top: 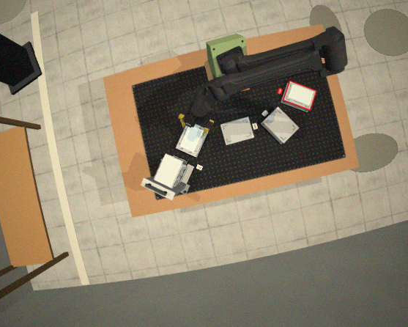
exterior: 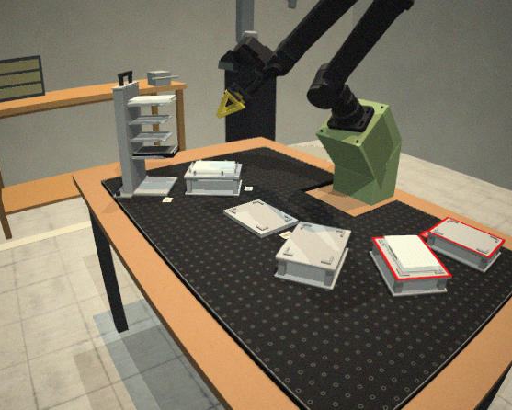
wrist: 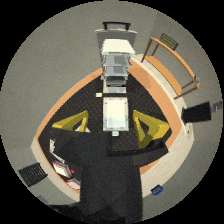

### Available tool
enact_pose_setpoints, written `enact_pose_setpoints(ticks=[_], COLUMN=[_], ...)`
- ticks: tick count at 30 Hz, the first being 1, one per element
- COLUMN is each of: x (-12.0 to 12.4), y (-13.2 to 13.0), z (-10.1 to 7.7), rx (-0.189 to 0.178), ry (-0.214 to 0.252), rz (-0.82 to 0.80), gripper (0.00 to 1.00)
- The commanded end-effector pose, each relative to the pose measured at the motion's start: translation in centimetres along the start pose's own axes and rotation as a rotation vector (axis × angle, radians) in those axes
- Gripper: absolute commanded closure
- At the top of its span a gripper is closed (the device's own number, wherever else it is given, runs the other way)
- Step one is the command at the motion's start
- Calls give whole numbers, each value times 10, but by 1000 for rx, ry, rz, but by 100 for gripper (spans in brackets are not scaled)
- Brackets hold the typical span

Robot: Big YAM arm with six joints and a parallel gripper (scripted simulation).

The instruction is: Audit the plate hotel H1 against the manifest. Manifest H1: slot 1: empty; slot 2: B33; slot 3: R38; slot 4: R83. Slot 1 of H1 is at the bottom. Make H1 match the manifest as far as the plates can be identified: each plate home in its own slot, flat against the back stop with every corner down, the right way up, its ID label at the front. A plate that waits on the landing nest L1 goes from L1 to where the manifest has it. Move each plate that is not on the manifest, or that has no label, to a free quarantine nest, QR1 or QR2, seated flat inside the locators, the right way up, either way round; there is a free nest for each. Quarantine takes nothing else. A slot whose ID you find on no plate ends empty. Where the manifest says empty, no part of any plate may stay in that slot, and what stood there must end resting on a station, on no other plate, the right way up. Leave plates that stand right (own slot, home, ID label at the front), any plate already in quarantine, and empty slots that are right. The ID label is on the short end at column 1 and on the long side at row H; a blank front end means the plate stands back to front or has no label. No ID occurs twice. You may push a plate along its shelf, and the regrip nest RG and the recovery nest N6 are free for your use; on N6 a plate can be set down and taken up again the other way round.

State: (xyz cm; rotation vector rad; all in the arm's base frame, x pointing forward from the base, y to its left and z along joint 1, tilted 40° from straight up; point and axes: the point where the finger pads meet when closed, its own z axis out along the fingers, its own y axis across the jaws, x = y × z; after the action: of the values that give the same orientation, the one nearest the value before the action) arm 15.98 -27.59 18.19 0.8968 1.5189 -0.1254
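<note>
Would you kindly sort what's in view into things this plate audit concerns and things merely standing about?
Job:
- plate hotel
- plate on the nest by the hotel
- red-edged nests, one holding a plate
- two grey nests
- open claw

Standing about:
- wooden side bench
- green arm base

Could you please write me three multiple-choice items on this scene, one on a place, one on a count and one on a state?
1. Over what does the hand hang?
A. the nest with a plate beside the plate hotel
B. a red-rimmed nest
C. the green base

2. How many red-rimmed nests show in the exterior view?
A. one
B. two
C. four

3. How does the hand stand?
A. shut on a plate
B. shut on nothing
C. open, holding nothing

Key: 1 A, the top view shows the yellow fingers above that nest. 2 B, two red rims lie at the right. 3 C, the fingers stand wide apart in the wrist view.
</note>
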Motion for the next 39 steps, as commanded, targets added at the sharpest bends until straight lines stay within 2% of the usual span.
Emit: enact_pose_setpoints(ticks=[1,6,7,8,9,11,26,34,36,37,39], x=[-37,-38,-33,-10,-4,-4,33,46,46,38,37], y=[-12,-25,-19,-20,-20,-20,-21,-21,-20,-24,-21], z=[4,6,12,12,14,14,49,61,61,61,58], rx=[13,14,-2,3,3,3,3,3,2,10,8], ry=[-53,-51,-43,-18,-15,-15,-14,-13,-13,-25,-39], rz=[-67,-67,-70,-40,-19,-19,-12,-10,-10,-25,-23], gripper=[0,0,0,0,0,0,0,0,0,0,0])
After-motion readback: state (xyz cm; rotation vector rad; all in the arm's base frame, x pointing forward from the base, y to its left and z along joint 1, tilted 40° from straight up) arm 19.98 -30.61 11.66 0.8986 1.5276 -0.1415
